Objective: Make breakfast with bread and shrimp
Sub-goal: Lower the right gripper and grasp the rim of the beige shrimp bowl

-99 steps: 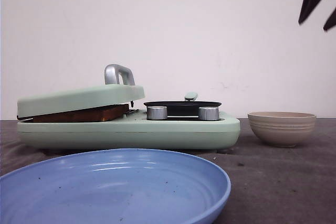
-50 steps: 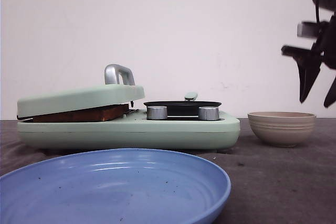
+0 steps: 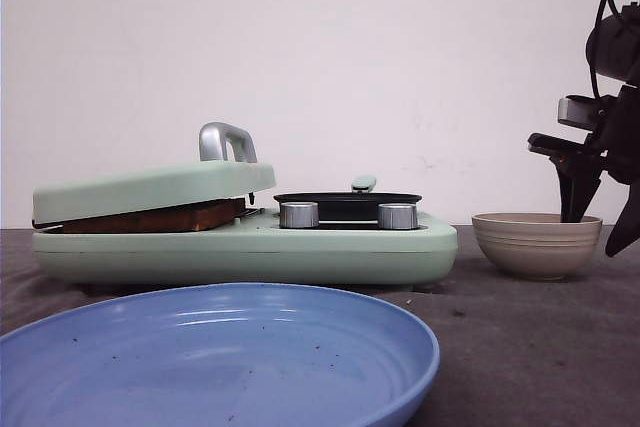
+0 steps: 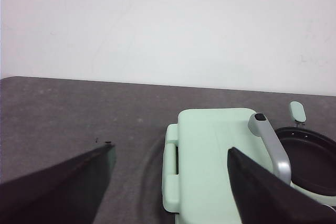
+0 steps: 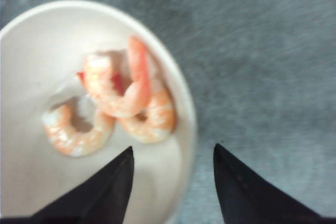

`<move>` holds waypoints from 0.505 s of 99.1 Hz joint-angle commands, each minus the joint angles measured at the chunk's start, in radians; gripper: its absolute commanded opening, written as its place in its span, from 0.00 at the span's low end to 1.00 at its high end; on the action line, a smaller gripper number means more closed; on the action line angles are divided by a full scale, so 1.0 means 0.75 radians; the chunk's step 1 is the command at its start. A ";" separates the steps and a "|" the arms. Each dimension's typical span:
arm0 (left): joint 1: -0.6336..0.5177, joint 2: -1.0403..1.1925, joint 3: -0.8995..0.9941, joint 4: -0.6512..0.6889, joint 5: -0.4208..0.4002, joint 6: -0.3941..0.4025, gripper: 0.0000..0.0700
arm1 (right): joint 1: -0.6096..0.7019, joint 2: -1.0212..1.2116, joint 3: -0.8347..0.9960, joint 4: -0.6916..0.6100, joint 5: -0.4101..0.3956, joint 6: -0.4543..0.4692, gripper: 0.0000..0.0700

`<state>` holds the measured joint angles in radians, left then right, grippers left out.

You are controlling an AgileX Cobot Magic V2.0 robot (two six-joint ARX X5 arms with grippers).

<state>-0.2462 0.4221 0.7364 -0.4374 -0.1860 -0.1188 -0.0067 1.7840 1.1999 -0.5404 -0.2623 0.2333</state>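
Observation:
The bread [image 3: 155, 217] shows only as a browned edge under the nearly closed lid [image 3: 150, 190] of the pale green breakfast maker [image 3: 240, 252]. Three pink shrimp [image 5: 126, 98] lie in the beige bowl [image 3: 537, 244] to the right of the maker. My right gripper [image 3: 597, 222] is open and empty. It hangs over the bowl's right rim, with one finger inside the bowl and one outside, as the right wrist view [image 5: 173, 153] shows. My left gripper [image 4: 170, 150] is open and empty, held above the lid's hinge end [image 4: 210, 156]. It is out of the front view.
A large blue plate [image 3: 220, 357] sits at the front. A small black pan [image 3: 347, 202] sits on the maker's right half, behind two silver knobs [image 3: 299, 214]. A silver handle [image 3: 225, 140] stands up from the lid. A white wall is behind.
My right gripper has come down from the top right corner to the bowl's right rim, still open. The maker, plate and bowl have not moved.

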 commanded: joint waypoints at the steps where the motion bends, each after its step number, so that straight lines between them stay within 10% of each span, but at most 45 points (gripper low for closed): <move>1: -0.001 0.002 0.004 0.015 0.000 -0.003 0.56 | 0.004 0.037 0.026 0.011 -0.015 0.004 0.41; 50: -0.001 0.002 0.004 0.014 0.000 -0.004 0.56 | 0.034 0.105 0.025 -0.051 -0.077 -0.008 0.40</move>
<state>-0.2462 0.4221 0.7364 -0.4374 -0.1860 -0.1188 0.0128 1.8381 1.2030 -0.5755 -0.3149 0.2325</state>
